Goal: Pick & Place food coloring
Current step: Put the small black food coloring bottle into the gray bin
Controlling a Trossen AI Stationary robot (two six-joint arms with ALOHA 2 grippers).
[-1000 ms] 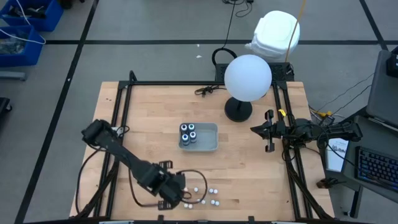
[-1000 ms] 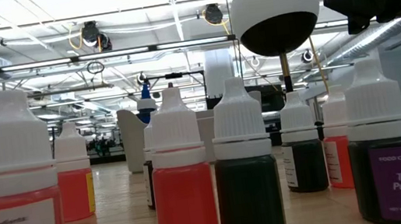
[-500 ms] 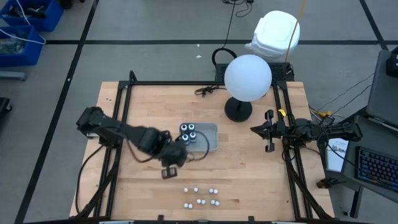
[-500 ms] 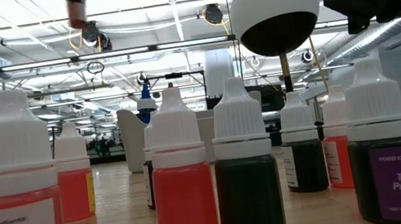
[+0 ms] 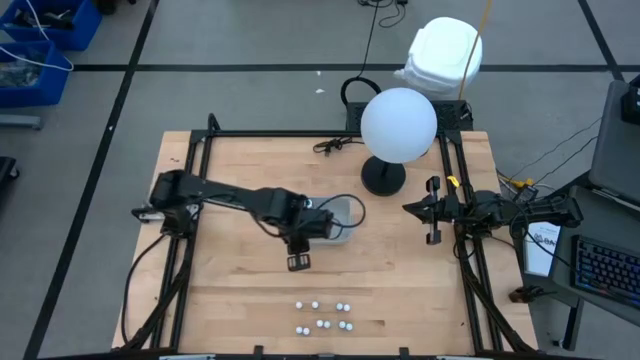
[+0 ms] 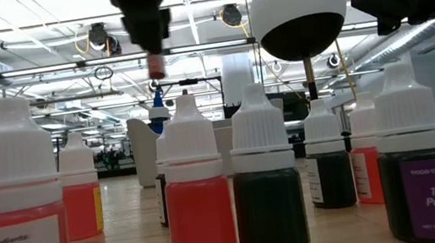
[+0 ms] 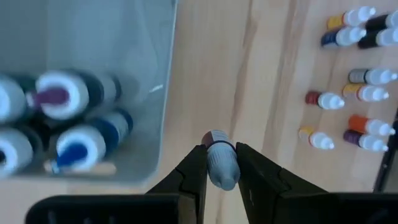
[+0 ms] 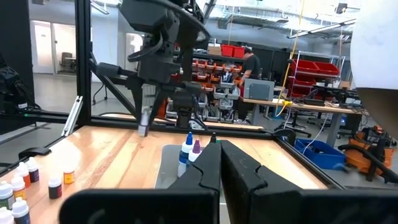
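The left gripper (image 7: pixel 221 163) pinches one small dropper bottle (image 7: pixel 220 163) between its fingers and now hangs over the middle of the bench (image 5: pixel 240 300), beside the clear tray (image 5: pixel 343 212), having swung up from the front edge. Ten more bottles (image 5: pixel 322 316) still stand by that edge. The right gripper (image 5: pixel 433 210) stays shut at the right edge.

An industrial lab or workshop is seen: shelving with red bins (image 8: pixel 219 50) at upper centre, a cluttered workbench (image 8: pixel 292 106) at right, ceiling pipework (image 6: pixel 65 68) across the top, a blue crate at right.
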